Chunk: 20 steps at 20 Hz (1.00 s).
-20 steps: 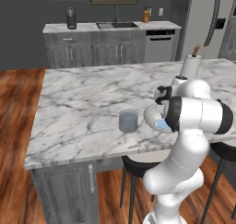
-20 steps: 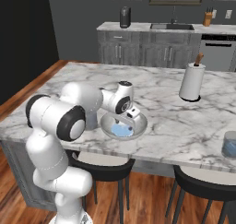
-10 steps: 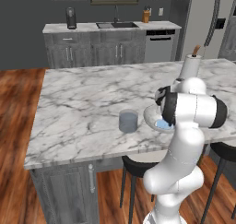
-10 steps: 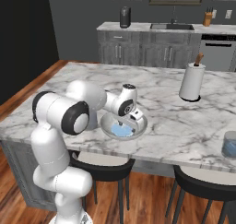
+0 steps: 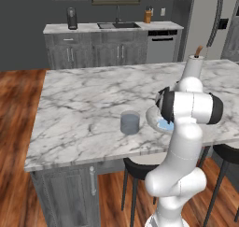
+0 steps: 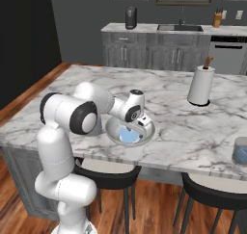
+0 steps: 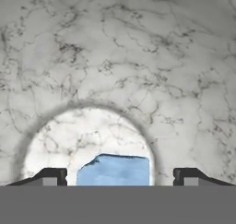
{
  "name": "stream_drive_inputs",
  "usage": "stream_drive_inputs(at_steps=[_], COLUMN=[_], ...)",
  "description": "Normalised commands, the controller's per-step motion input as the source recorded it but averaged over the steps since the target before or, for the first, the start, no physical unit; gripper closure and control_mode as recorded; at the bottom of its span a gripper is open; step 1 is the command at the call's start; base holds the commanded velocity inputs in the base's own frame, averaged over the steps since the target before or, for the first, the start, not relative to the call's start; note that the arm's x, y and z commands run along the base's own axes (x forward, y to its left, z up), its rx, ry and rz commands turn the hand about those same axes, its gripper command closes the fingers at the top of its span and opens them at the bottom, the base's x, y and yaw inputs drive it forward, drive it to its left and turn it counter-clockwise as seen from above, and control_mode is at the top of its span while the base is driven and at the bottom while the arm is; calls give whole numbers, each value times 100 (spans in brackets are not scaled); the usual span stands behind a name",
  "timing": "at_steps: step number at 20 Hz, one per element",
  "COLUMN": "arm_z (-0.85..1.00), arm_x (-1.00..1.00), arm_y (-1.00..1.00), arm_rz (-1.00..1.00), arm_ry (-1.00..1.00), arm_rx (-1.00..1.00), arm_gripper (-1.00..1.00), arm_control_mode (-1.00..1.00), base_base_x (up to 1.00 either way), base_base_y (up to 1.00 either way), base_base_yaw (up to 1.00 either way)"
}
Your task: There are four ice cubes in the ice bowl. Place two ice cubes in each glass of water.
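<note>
The ice bowl (image 6: 150,130) sits near the island's front edge, and light blue ice cubes (image 6: 127,135) lie inside it. My gripper (image 6: 140,124) reaches down into the bowl. In the hand view its fingertips (image 7: 51,176) stand apart on either side of one ice cube (image 7: 115,170), with gaps on both sides; the gripper (image 7: 118,177) is open. The bowl's rim (image 7: 87,106) curves around the cube. One glass of water (image 5: 130,122) stands left of the bowl (image 5: 153,117), whose cubes (image 5: 164,125) are partly hidden by my arm. Another glass (image 6: 240,151) stands at the far right.
A tall white paper towel roll (image 6: 199,85) with a brown tip stands behind and right of the bowl. Dark stools (image 6: 111,176) sit under the island's front edge. A back counter with a sink (image 5: 116,26) lines the far wall.
The hand has shifted slightly right and lower over the bowl. The bowl and both glasses have stayed in place.
</note>
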Motion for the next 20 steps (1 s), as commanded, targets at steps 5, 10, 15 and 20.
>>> stream_drive_inputs(at_steps=[5, 10, 15, 20], arm_z=[-11, -3, -1, -23], arm_x=[0, -8, -36, -12], arm_y=[0, 11, 21, 20], arm_rz=[-1, -3, -13, -18], arm_ry=[0, 3, 9, 6], arm_rx=[-2, -4, -4, -9], arm_gripper=[-100, -100, -100, -100], arm_control_mode=[-100, -100, -100, -100], base_base_x=[0, 0, 0, 0], base_base_y=[0, 0, 0, 0], base_base_yaw=[0, 0, 0, 0])
